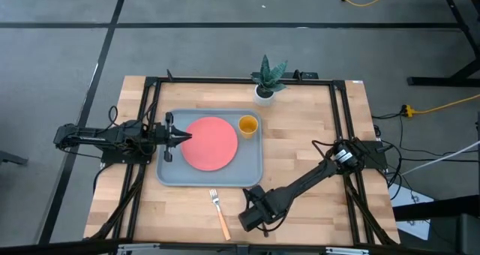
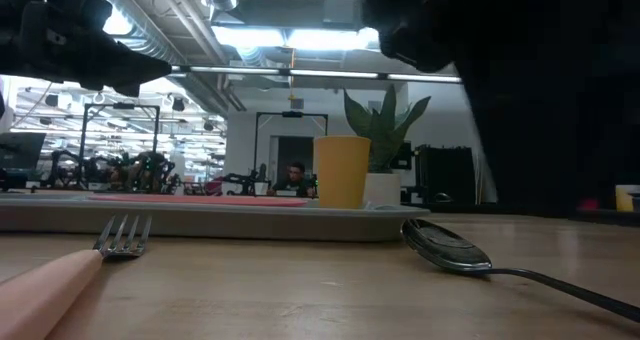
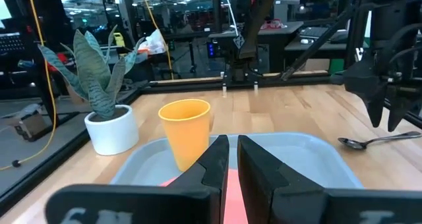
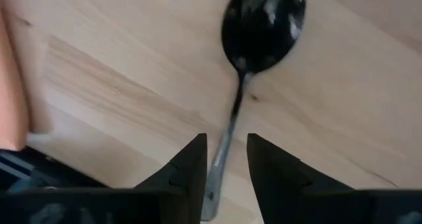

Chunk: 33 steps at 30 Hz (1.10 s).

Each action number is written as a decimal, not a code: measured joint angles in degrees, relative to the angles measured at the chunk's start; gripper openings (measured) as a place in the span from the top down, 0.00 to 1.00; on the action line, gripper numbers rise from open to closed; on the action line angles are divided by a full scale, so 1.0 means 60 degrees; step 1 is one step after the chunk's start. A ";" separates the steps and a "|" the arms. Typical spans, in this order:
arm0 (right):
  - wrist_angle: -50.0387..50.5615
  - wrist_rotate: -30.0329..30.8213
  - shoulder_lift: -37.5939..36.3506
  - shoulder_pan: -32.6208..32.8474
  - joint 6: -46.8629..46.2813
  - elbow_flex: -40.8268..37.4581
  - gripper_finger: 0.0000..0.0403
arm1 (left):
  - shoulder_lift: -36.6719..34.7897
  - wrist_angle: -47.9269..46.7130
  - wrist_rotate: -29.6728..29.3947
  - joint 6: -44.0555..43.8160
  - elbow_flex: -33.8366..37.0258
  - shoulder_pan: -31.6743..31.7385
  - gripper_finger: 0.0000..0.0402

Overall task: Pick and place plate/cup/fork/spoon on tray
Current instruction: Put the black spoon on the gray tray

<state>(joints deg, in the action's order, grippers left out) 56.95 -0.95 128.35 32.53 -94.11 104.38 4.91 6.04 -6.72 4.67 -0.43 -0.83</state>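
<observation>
The coral plate (image 1: 211,142) and the yellow cup (image 1: 248,125) rest on the grey-blue tray (image 1: 169,172). The fork (image 1: 219,210) lies flat on the table in front of the tray. The dark spoon (image 4: 264,23) lies flat on the table to the right of the fork, and it also shows in the low view (image 2: 445,248). My right gripper (image 4: 227,141) hovers over the spoon, pointing down and open. One finger stands on either side of the handle (image 4: 227,132) without touching it. My left gripper (image 1: 182,136) is shut and empty, level over the plate's left edge.
A white pot with a green plant (image 1: 267,81) stands behind the tray at the table's far edge. Bare wood lies to the right of the tray (image 1: 315,127). Black frame rails run along the table's left and right sides.
</observation>
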 joint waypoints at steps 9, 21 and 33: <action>-0.0621 0.0205 0.0000 0.0043 -0.0027 -0.0543 0.72 | 0.0000 0.0001 0.0021 -0.0225 0.0000 -0.0002 0.93; -0.1715 -0.0006 -0.0076 0.0070 -0.0065 -0.1519 0.72 | 0.0001 -0.0004 0.0066 -0.0270 0.0002 -0.0001 0.93; -0.1346 -0.0162 -0.0069 -0.0074 -0.0022 -0.1781 0.91 | 0.0001 -0.0007 0.0069 -0.0514 0.0000 -0.0002 0.93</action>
<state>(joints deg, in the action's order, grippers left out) 48.87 -1.92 127.94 32.09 -94.24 93.69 4.91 6.00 -6.31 1.58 -0.43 -0.84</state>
